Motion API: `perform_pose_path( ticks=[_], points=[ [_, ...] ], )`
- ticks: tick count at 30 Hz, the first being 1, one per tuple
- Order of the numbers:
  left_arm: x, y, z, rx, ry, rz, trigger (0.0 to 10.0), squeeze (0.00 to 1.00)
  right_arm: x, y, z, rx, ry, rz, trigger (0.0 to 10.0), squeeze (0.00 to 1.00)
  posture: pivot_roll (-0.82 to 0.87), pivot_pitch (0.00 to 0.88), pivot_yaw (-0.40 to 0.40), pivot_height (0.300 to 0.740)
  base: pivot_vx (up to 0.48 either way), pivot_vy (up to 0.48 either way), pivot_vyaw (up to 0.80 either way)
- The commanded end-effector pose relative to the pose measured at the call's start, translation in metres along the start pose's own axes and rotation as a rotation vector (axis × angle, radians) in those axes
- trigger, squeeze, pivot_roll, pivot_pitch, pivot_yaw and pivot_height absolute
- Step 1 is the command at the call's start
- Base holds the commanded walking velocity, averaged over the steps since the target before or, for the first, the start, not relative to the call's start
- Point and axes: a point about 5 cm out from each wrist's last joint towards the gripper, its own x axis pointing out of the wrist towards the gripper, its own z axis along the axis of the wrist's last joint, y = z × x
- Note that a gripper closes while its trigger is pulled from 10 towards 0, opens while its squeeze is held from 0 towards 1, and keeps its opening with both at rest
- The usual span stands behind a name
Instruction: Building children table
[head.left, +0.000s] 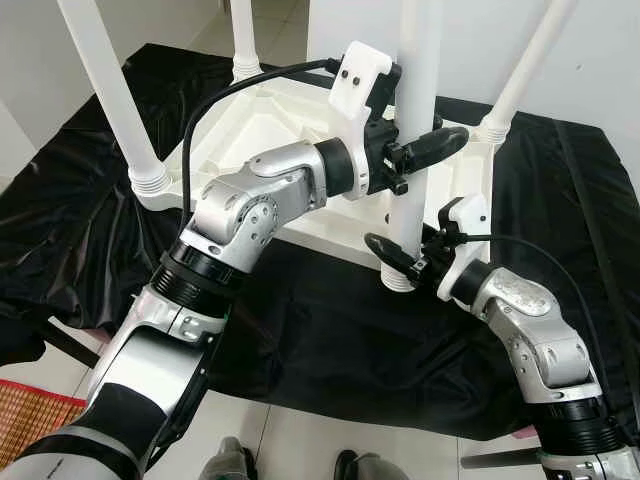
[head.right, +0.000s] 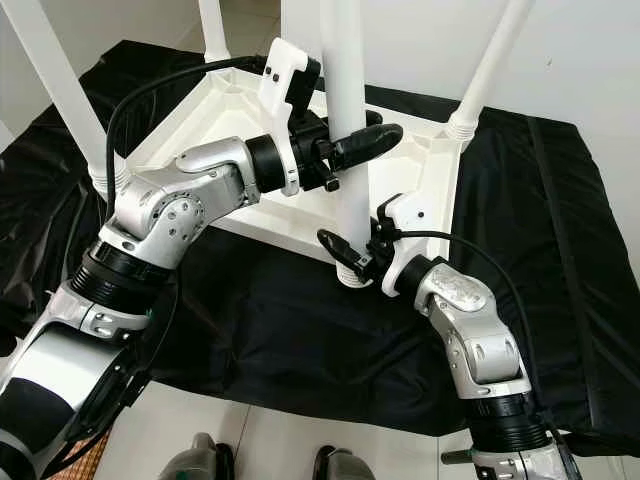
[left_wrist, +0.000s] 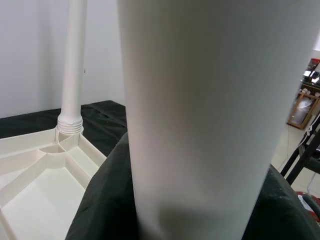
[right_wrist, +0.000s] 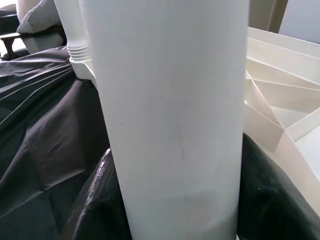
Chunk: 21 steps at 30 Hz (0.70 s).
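A white children's table (head.left: 268, 118) lies upside down on a black cloth (head.left: 330, 330), its ribbed underside facing up. Three white legs (head.left: 112, 95) (head.left: 245, 35) (head.left: 525, 70) stand in its far and side corners. A fourth leg (head.left: 412, 60) is held upright left of the near corner, its ribbed base (head.left: 400, 280) at the table's edge. My left gripper (head.left: 422, 150) is shut around this leg at mid height. My right gripper (head.left: 395, 255) is shut on the same leg just above its base. Up close, the leg (left_wrist: 200, 110) (right_wrist: 170, 110) sits between the black fingers.
The cloth covers a low platform with light floor tiles around it. A red woven mat (head.left: 30, 410) lies at the near left. A white wall (head.left: 560, 40) rises behind the table. Furniture stands far off (left_wrist: 302, 107).
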Motion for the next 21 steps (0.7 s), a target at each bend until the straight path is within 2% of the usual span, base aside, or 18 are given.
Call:
perform_pose_path(
  ticks=[1,5,7,8,14,19,20,21],
  points=[
    [0.004,-0.012,0.001,0.040,0.034,-0.203,10.0,0.00,0.000,-0.003,0.001,0.002,-0.003,-0.033,10.0,0.00,0.08,0.142,-0.032,0.740,0.000,0.000,0.00],
    [0.008,-0.006,0.001,0.069,0.070,-0.121,10.0,0.00,0.002,-0.005,0.000,0.017,-0.009,-0.058,10.0,0.00,0.09,0.143,-0.031,0.740,0.000,0.000,0.00],
    [0.008,-0.006,0.001,0.070,0.071,-0.117,10.0,0.00,0.002,-0.005,0.000,0.018,-0.009,-0.060,10.0,0.00,0.09,0.143,-0.031,0.740,0.000,0.000,0.00],
    [0.009,-0.004,0.002,0.078,0.077,-0.090,10.0,0.00,0.003,-0.006,0.001,0.023,-0.020,-0.073,10.0,1.00,0.09,0.143,-0.031,0.740,0.000,0.000,0.00],
    [0.014,0.010,0.016,0.103,0.075,0.096,10.0,0.00,0.012,-0.012,0.008,0.013,-0.067,-0.189,10.0,1.00,0.09,0.146,-0.028,0.740,0.000,0.000,0.00],
    [0.015,0.015,0.024,0.122,0.068,0.176,10.0,0.00,0.018,-0.012,0.011,0.001,-0.072,-0.233,10.0,1.00,0.09,0.150,-0.027,0.740,0.000,0.000,0.00],
    [0.015,0.018,0.030,0.136,0.054,0.232,10.0,0.00,0.023,-0.011,0.011,-0.011,-0.070,-0.268,10.0,0.00,0.09,0.150,-0.027,0.740,0.000,0.000,0.00],
    [0.016,0.019,0.033,0.144,0.048,0.253,10.0,0.00,0.026,-0.011,0.012,-0.018,-0.071,-0.291,10.0,0.00,0.09,0.150,-0.027,0.740,0.000,0.000,0.00]
  ],
)
